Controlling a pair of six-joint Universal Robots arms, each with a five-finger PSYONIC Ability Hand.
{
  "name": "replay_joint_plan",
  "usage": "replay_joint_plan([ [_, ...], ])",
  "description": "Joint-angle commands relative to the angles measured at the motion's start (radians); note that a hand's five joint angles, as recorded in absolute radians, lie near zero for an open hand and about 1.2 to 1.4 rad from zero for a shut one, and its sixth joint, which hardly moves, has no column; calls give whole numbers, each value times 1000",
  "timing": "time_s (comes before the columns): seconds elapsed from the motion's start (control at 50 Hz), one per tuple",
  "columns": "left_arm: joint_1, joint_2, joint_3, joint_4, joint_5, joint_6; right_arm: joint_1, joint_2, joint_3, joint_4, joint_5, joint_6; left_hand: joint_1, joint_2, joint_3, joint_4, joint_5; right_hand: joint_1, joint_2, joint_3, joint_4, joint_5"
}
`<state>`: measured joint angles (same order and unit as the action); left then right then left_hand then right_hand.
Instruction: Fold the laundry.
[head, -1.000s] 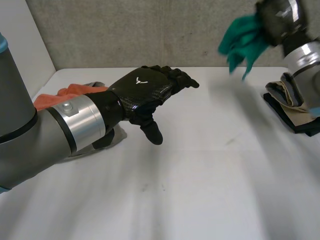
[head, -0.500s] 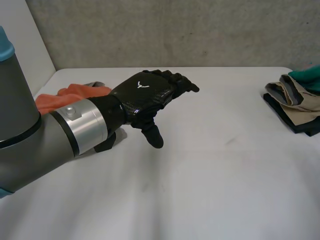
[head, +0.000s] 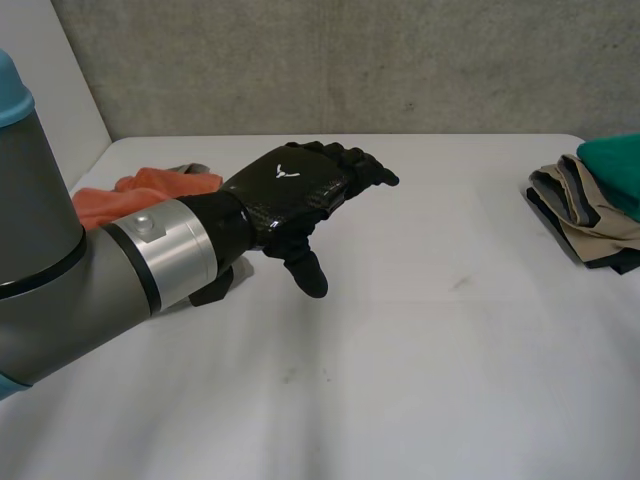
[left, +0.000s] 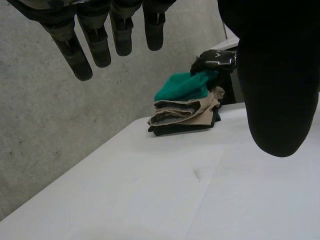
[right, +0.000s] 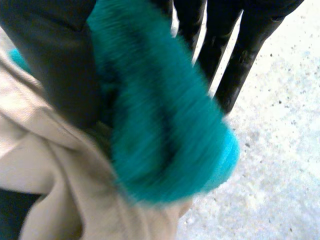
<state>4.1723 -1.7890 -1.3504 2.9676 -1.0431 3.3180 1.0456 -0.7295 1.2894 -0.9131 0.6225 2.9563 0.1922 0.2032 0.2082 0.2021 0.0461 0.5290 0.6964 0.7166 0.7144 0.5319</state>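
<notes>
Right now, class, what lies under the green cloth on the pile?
A beige garment lies directly under the green cloth, a dark garment at the bottom. The beige one's top is covered.

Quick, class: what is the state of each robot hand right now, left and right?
Left hand: open, holding nothing.
Right hand: opening, letting go of the teal cloth on top of the folded pile.

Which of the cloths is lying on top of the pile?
The teal cloth: it sits above the beige cloth and the black cloth under that. The orange cloth lies apart, not in the pile.
</notes>
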Motion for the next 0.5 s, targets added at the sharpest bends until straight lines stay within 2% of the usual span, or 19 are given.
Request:
replay_joint_plan([
  [0.02, -3, -6, 1, 1, 0, 0, -39, -99, 8, 163, 49, -51, 27, 16, 11, 17, -1, -354, -522, -542, -540, -532],
  [0.16, -3, -1, 2, 1, 0, 0, -108, -212, -12, 362, 180, -186, 24, 13, 8, 14, -4, -354, -522, -542, -540, -532],
  [0.24, 2, 5, 7, 1, 0, 0, -140, -269, -27, 419, 258, -363, 24, 13, 8, 14, -4, -354, -522, -542, -540, -532],
  [0.34, 6, 14, 17, 2, 0, 0, -137, -320, -84, 418, 440, -589, 18, 7, 2, 8, -10, -354, -522, -542, -540, -532],
  [0.36, 9, 16, 20, 4, 0, -2, -128, -338, -110, 407, 512, -639, 18, 7, 2, 8, -10, -354, -522, -542, -540, -532],
  [0.4, 12, 20, 25, 10, -2, -2, -99, -347, -128, 389, 563, -658, 18, 7, 2, 8, -10, -354, -522, -542, -540, -532],
  [0.42, 15, 26, 31, 22, -9, -3, -37, -359, -139, 363, 597, -639, 16, 4, -1, 6, -13, -354, -522, -542, -540, -532],
  [0.5, 20, 40, 40, 74, -67, -9, 137, -428, -111, 293, 615, -498, 13, 2, -4, 3, -16, -354, -522, -542, -540, -532],
])
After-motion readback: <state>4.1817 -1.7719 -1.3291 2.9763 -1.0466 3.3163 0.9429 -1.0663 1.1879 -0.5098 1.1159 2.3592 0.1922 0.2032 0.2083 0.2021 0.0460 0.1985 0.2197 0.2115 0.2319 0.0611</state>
